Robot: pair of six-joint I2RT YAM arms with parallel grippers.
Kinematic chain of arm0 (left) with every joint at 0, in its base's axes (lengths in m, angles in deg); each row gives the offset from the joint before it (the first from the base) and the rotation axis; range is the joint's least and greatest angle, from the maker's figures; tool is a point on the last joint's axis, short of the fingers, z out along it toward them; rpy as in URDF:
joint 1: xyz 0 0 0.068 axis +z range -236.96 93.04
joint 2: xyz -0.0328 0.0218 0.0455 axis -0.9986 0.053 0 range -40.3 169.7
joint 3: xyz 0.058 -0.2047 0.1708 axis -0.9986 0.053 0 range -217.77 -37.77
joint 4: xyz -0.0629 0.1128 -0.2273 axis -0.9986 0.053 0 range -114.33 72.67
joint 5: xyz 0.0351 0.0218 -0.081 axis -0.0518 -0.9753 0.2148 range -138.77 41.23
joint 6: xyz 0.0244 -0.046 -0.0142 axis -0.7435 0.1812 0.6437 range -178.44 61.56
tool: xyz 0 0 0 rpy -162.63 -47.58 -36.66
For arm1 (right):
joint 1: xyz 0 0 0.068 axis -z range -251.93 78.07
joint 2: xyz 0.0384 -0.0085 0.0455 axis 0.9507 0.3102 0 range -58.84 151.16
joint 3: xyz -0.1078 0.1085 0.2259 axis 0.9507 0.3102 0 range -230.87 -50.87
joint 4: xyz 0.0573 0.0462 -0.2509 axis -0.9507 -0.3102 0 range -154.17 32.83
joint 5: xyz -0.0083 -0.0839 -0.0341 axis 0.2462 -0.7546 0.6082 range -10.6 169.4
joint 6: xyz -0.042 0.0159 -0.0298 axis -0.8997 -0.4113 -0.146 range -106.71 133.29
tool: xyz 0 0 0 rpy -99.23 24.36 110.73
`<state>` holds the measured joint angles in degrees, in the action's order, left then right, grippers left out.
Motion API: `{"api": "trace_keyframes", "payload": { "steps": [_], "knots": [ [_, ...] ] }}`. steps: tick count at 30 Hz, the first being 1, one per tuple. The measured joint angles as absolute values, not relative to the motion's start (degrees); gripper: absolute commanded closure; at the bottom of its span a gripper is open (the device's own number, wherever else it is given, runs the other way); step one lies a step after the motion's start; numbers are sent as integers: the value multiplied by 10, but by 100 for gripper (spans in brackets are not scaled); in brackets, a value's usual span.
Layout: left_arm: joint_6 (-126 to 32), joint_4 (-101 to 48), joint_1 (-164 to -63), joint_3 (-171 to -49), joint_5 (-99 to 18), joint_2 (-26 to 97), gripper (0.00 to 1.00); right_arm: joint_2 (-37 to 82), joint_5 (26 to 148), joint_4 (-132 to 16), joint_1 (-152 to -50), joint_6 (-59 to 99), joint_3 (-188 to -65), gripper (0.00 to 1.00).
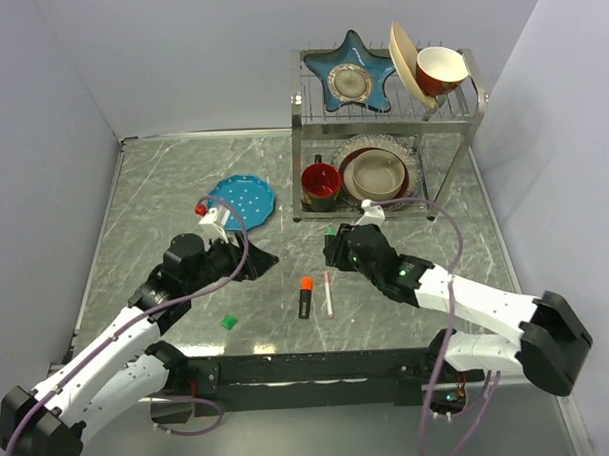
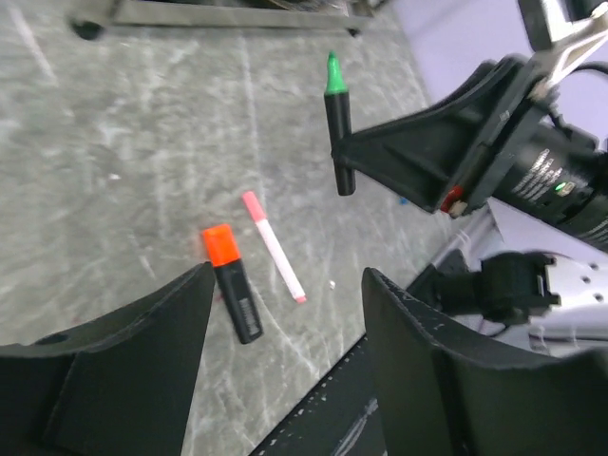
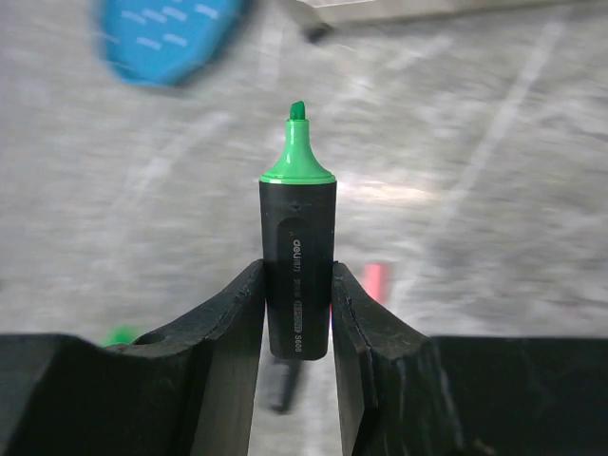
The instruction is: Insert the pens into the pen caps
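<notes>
Blue plate (image 3: 166, 33) blurred, partly beyond top edge; green cap (image 3: 121, 334) only a faint smear.

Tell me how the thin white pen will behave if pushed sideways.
The white pen looks slim and round, so it would probably roll on the smooth table. It seems light and rigid, likely skidding easily. The orange-capped marker close beside it might block it.

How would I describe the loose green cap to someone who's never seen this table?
On the grey marble table, look near the front edge beside the left arm. The green cap lies alone there, left of the orange-capped marker; the only other green is the green-tipped marker held up in the right claw.
</notes>
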<state>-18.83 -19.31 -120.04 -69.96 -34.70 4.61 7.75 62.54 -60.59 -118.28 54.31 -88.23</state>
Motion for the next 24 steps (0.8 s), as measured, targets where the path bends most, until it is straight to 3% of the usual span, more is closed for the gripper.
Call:
{"api": "trace_keyframes", "payload": {
  "steps": [3, 13, 24],
  "knots": [
    [-181, -259, -1203, -659, -312, 39, 39, 42, 624, -595, -1205, 575, -883, 91],
    [-204, -401, -1296, -625, -320, 48, 36, 21, 628, -589, -1239, 663, -906, 92],
    [-226, -398, -1334, -636, -400, 81, 32, 9, 655, -564, -1262, 650, -906, 95]
  ]
}}
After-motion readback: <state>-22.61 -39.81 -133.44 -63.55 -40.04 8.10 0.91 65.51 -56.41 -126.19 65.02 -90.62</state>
